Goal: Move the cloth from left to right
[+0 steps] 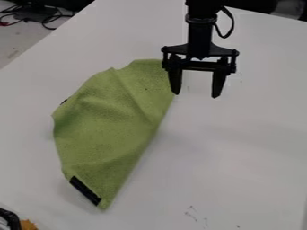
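Below and left of the cloth [111, 128], an orange-brown thing [28, 224] is cut off, too little showing to name. The cloth lies creased on the worktop [240, 157], a dark bit at its left edge mostly hidden. At the cloth's upper right is the tool [195, 95], spread wide and holding nothing; one finger overlaps the fabric, contact unclear. This looks like the approach: next, position over the cloth, lower, pinch, then carry right.
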